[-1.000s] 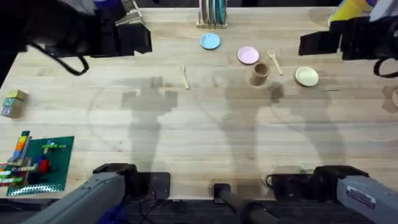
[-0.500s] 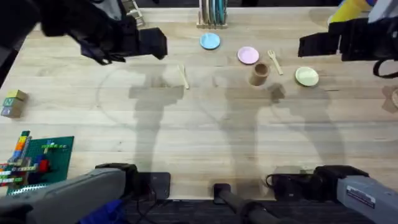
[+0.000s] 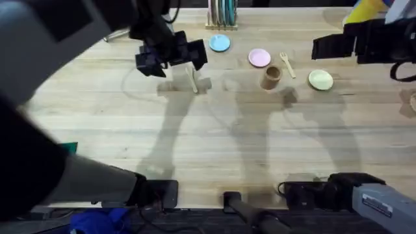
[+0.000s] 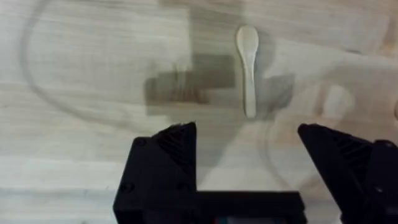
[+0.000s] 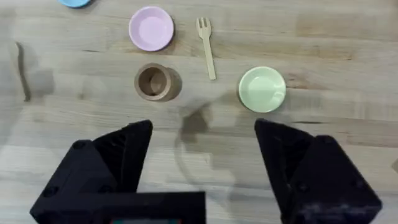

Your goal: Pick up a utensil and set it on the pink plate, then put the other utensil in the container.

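Over the spoon (image 4: 247, 68) we hover our left gripper (image 4: 247, 155), jaws wide open, empty
Looks light and stiff, so we'd pinch the thin handle mid-length

Matt pale wooden spoon (image 4: 247, 65) lies on smooth, grained wooden table (image 4: 93, 74).

A pale wooden table (image 3: 214, 136) of joined planks with visible grain spans the overhead view. Soft grey shadows fall across its middle. At the far edge stands a small wooden rack (image 3: 221, 14) holding upright discs. A green baseplate (image 3: 70, 147) lies near the left edge.
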`<state>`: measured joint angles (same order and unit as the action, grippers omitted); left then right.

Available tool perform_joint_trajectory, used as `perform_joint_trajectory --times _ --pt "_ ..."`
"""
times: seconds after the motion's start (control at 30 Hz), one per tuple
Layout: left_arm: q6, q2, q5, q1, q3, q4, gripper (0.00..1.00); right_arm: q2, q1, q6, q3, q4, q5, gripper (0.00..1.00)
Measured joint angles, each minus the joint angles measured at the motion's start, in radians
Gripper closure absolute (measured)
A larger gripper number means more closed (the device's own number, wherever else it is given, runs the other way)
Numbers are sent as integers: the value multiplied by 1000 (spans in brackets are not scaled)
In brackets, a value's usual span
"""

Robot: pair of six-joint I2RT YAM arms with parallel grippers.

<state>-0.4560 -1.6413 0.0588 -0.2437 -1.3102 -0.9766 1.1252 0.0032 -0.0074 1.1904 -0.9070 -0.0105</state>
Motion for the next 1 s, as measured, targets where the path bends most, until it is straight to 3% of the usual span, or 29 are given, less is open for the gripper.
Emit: perform_joint_trajectory --times 0.07,0.17,0.33,0.57,0.63,0.77,1.0 --pt "-59 -143 -19 -6 -2 103 2 0 0 0 0 -9 0 3" --pt "-72 -188 -28 -6 -2 140 2 0 0 0 0 -10 0 3" --pt "-125 -245 -55 -14 -3 137 5 0 0 0 0 -10 0 4" --pt "-146 -268 -125 -68 -20 135 10 0 0 0 0 -10 0 3" --pt "-150 -274 -126 -71 -26 133 50 0 0 0 0 -10 0 3" --pt "-154 -281 -119 -72 -35 131 261 0 0 0 0 -10 0 4" --pt "-162 -284 -91 -72 -41 144 894 0 0 0 0 -11 0 3"
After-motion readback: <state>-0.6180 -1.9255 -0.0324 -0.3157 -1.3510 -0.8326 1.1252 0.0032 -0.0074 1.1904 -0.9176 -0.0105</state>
